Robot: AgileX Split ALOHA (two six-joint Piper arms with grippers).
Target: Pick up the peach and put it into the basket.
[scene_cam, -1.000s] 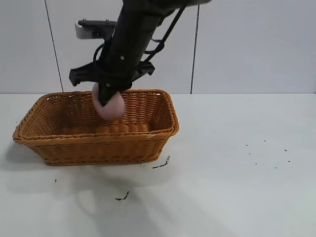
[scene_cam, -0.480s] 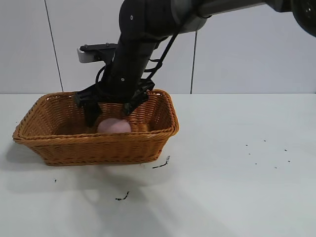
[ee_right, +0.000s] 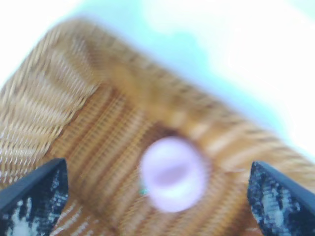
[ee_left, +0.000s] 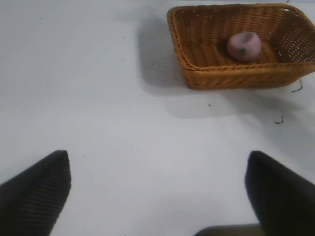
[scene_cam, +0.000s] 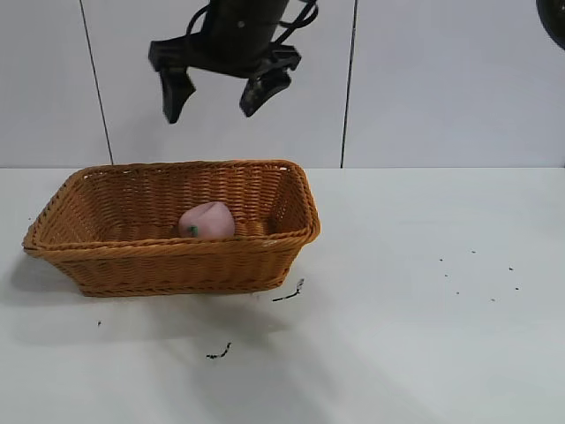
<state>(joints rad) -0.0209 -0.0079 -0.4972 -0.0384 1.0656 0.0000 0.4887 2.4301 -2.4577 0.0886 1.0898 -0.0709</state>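
The pale-pink peach [scene_cam: 207,221] with its green leaf mark lies on the floor of the orange-brown wicker basket [scene_cam: 177,256], near the basket's middle. My right gripper [scene_cam: 209,115] hangs open and empty high above the basket, straight over the peach. In the right wrist view the peach [ee_right: 172,173] sits in the basket [ee_right: 49,113] below the spread fingers of the right gripper [ee_right: 156,167]. My left gripper [ee_left: 157,157] is open and empty over bare table, well away from the basket [ee_left: 236,78] and the peach [ee_left: 243,46].
The basket stands on a white table [scene_cam: 424,309] towards its left. Small dark specks [scene_cam: 287,294] lie on the table in front of the basket and at the right. A light panelled wall stands behind.
My right gripper opened and let go of the peach inside the basket, then rose high above it. The peach now rests on the basket floor.
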